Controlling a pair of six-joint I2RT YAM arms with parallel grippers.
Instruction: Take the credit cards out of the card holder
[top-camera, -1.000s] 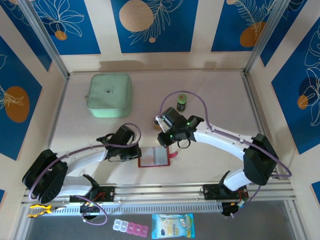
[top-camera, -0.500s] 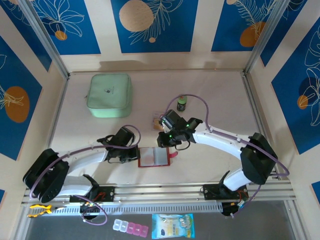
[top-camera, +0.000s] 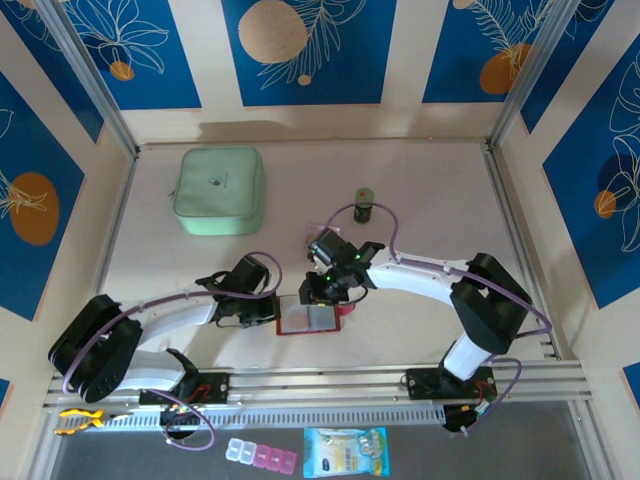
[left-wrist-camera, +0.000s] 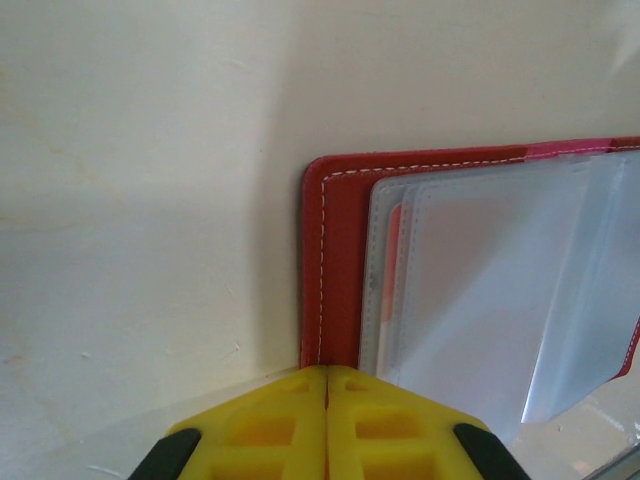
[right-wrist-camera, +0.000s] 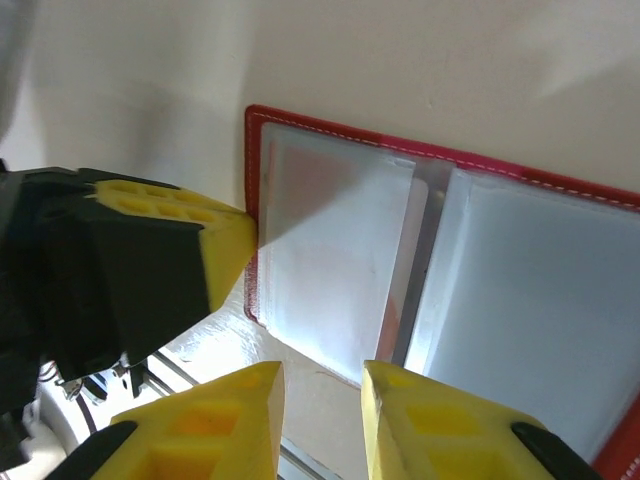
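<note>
Low at centre of the top view, the card holder (top-camera: 312, 320) lies open on the table (top-camera: 430, 190). The left gripper (left-wrist-camera: 327, 400), fingers pressed together, meets its left edge. The right gripper (right-wrist-camera: 322, 375), fingers slightly apart, is poised over its clear sleeves (right-wrist-camera: 330, 250). A mint pouch (top-camera: 219, 190) lies at upper left.

Matt stitched card holder (left-wrist-camera: 335, 270), glossy plastic sleeves (left-wrist-camera: 500, 290)

Bright, even light; soft shadow on tabletop (left-wrist-camera: 270, 250) ahead of left claw (left-wrist-camera: 327, 375), glare whitening card holder (right-wrist-camera: 330, 240) ahead of right claw (right-wrist-camera: 322, 378), both claws in focus.
</note>
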